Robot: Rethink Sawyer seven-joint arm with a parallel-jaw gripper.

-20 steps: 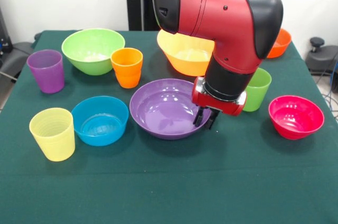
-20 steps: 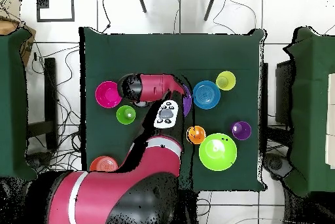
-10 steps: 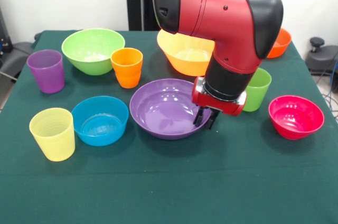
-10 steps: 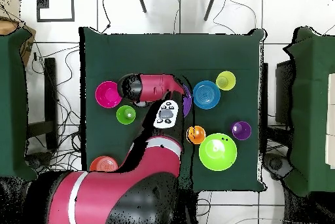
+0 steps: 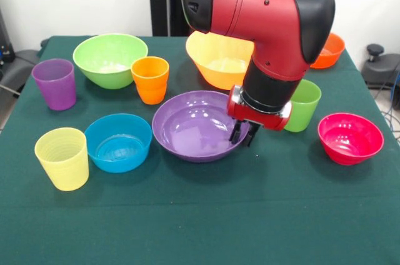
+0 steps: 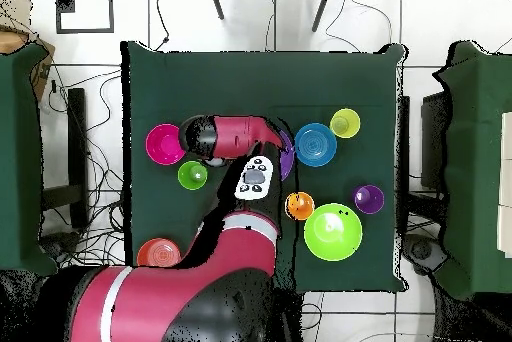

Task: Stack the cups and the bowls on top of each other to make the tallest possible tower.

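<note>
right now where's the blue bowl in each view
Front view: blue bowl sits lower left, between the pale yellow cup and the purple bowl.
Overhead view: blue bowl sits right of centre.
Shared landmark: the pale yellow cup beside it.

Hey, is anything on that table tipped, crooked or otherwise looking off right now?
Yes: the purple bowl sits tilted, its right rim raised where the gripper pinches it. The other cups and bowls stand upright and apart; nothing is stacked.
</note>
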